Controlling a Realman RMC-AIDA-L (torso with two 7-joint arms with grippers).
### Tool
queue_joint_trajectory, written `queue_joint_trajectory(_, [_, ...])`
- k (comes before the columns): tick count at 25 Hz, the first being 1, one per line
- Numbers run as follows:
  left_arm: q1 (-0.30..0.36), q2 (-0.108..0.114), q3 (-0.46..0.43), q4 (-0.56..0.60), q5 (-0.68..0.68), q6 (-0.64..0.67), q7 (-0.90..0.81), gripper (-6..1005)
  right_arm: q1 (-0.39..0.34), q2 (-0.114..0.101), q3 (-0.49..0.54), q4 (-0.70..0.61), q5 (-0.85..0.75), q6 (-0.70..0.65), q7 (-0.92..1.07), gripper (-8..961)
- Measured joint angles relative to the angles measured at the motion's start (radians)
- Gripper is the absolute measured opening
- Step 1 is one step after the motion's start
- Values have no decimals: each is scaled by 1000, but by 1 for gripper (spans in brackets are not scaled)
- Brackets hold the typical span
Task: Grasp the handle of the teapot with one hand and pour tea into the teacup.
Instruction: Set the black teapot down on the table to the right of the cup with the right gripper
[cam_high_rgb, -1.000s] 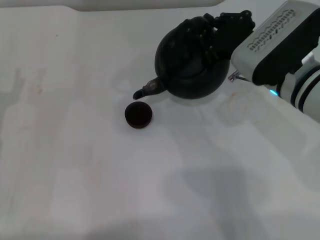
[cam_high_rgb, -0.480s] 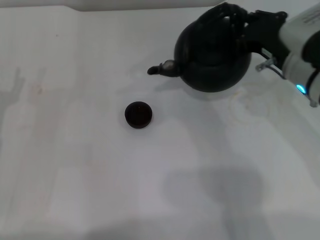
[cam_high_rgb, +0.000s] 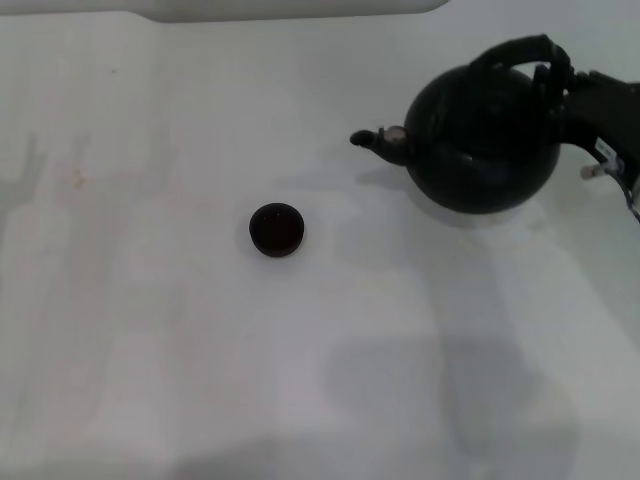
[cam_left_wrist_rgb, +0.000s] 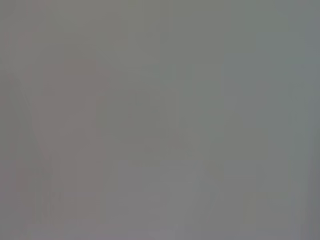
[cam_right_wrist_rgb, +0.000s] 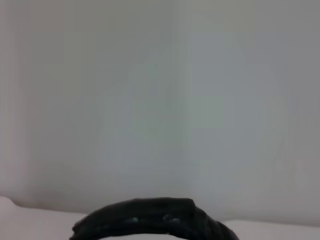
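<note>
The round matte black teapot (cam_high_rgb: 485, 135) is held upright just above the white table at the right, its spout (cam_high_rgb: 380, 140) pointing left toward the teacup. Its black arched handle (cam_high_rgb: 512, 50) rises over the top and also shows in the right wrist view (cam_right_wrist_rgb: 150, 220). The small dark teacup (cam_high_rgb: 276, 229) sits alone on the table, well to the left of the spout and nearer to me. My right hand (cam_high_rgb: 595, 105) is at the right edge of the head view, holding the right end of the handle. The left arm is out of view.
The white table (cam_high_rgb: 150, 330) spreads to the left and the front. A white raised edge (cam_high_rgb: 290, 8) runs along the far side. The left wrist view shows only a plain grey surface.
The teapot has moved right, away from the teacup, and gone from tilted with its spout down to upright. The right hand, which covered the top of the pot, now leaves most of the handle showing.
</note>
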Motion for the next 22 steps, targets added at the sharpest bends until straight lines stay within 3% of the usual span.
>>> queue_joint_trajectory(5, [-13,2,1,5,0,0,1,890,-30,1,-10,32,31,-43,1,146])
queue_joint_trajectory(19, [-11,1,3,7,0,-7,1,891,-28,-2,-12,76,43,-66,-1,152])
queue_joint_trajectory(22, [-12,1,3,6,0,-5,1,891,-29,-2,-9,78,43,-73,1,214])
